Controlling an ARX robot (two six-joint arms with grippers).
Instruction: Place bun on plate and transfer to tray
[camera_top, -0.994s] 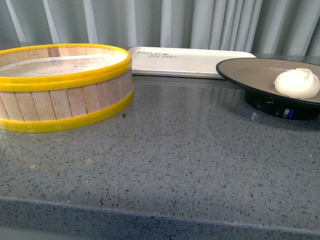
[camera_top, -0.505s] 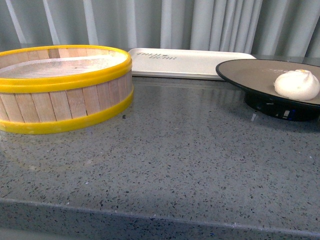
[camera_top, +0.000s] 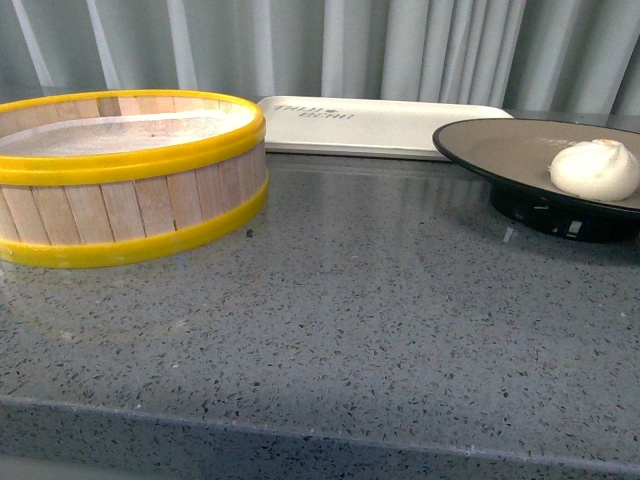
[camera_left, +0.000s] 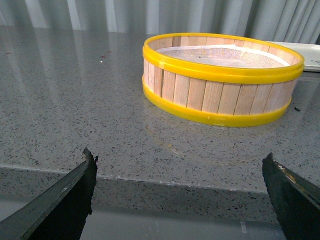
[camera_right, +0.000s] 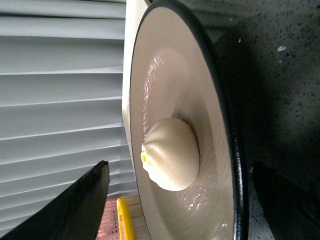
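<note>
The cream-white bun (camera_top: 595, 168) rests on the brown inside of the black-rimmed plate (camera_top: 480, 143) at the far right of the counter. Behind it, along the curtain, lies the off-white tray (camera_top: 385, 125). Neither arm shows in the front view. In the right wrist view my right gripper (camera_right: 182, 167) is open close to the plate (camera_right: 165, 75), its dark fingers (camera_right: 75, 210) standing either side of the bun (camera_right: 170, 154). My left gripper (camera_left: 178, 156) hangs open and empty over the counter's front edge, well short of anything.
A wooden steamer basket (camera_top: 130, 170) with yellow bands stands at the left, in front of my left gripper as the basket (camera_left: 222, 80) shows there. Grey speckled counter (camera_top: 380, 300) runs to a front edge. Pleated curtains close the back.
</note>
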